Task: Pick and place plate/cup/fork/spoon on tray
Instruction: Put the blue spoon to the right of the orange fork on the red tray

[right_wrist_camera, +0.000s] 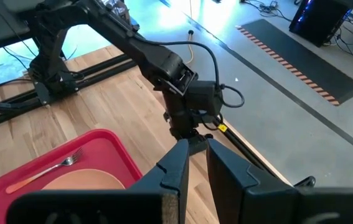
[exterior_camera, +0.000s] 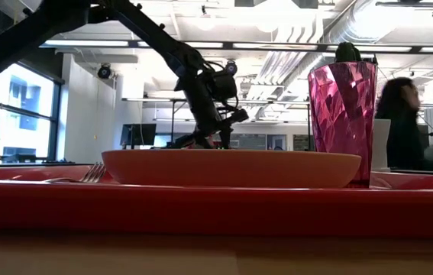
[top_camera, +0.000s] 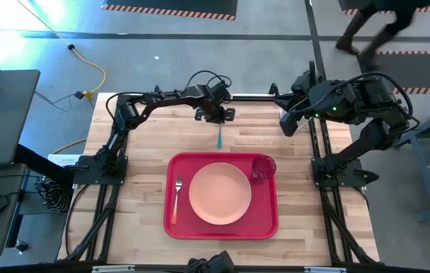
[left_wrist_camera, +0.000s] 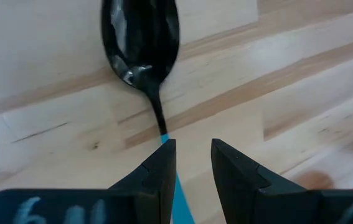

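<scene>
The spoon lies flat on the bare wood beyond the tray's far rim, with its dark bowl [left_wrist_camera: 140, 37] toward the far edge and its teal handle [top_camera: 219, 138] toward the tray. My left gripper [left_wrist_camera: 193, 158] is low over it, slightly open, with a finger on either side of the handle's bowl end. The red tray [top_camera: 268, 224] holds the peach plate [top_camera: 220, 193], the red-pink cup [top_camera: 262, 168] at its far right corner and the fork [top_camera: 177, 196] at its left. My right gripper [right_wrist_camera: 198, 152] waits at the far right, open by a narrow gap and empty. My left gripper comes at the spoon from above, fingers pointing down and set across the handle. The teal handle [left_wrist_camera: 181, 202] runs close along the inner side of one finger [left_wrist_camera: 164, 168]. I cannot tell whether that finger touches it. The spoon lies on the table.
Bare wood lies to the left and right of the tray and along the far edge. Black frame rails [top_camera: 108, 152] run along both table sides. A person [exterior_camera: 403, 122] shows in the room behind, and a person [top_camera: 374, 30] walks on the floor beyond the far right corner.
</scene>
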Controlling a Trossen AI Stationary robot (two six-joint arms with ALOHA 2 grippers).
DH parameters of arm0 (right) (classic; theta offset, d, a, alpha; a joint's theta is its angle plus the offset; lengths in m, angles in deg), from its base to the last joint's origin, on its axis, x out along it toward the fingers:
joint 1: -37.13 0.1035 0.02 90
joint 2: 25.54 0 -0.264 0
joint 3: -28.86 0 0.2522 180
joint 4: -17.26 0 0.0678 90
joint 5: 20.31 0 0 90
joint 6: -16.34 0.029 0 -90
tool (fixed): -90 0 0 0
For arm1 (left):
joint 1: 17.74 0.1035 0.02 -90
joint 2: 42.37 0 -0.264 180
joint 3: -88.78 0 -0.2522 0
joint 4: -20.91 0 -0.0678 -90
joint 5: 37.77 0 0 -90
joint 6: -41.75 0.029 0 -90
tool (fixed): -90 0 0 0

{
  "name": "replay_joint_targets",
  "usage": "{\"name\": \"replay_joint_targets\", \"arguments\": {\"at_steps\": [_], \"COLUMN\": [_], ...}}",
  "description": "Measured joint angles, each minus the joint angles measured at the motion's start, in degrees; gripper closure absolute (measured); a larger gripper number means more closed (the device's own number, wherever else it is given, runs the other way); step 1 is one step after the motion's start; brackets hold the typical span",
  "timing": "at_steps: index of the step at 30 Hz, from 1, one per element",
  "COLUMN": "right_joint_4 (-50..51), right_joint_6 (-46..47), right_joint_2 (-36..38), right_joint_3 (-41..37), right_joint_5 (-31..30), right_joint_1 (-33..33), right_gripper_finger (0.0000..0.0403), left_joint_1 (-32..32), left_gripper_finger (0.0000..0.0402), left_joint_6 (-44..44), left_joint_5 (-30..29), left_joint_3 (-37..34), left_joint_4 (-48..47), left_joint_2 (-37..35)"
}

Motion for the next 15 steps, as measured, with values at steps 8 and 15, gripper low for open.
{"name": "replay_joint_targets", "arguments": {"at_steps": [8,15], "right_joint_4": [0.0,0.0], "right_joint_6": [-0.1,0.0], "right_joint_2": [0.0,0.0], "right_joint_3": [0.0,0.0], "right_joint_5": [-0.8,-1.8], "right_joint_1": [0.0,0.0], "right_gripper_finger": [0.0354,0.0354], "left_joint_1": [1.3,1.9], "left_gripper_finger": [0.0312,0.0312], "left_joint_6": [0.0,0.0], "left_joint_5": [3.3,4.0], "left_joint_3": [0.0,0.0], "left_joint_4": [-0.3,0.1], "left_joint_2": [0.0,0.3]}}
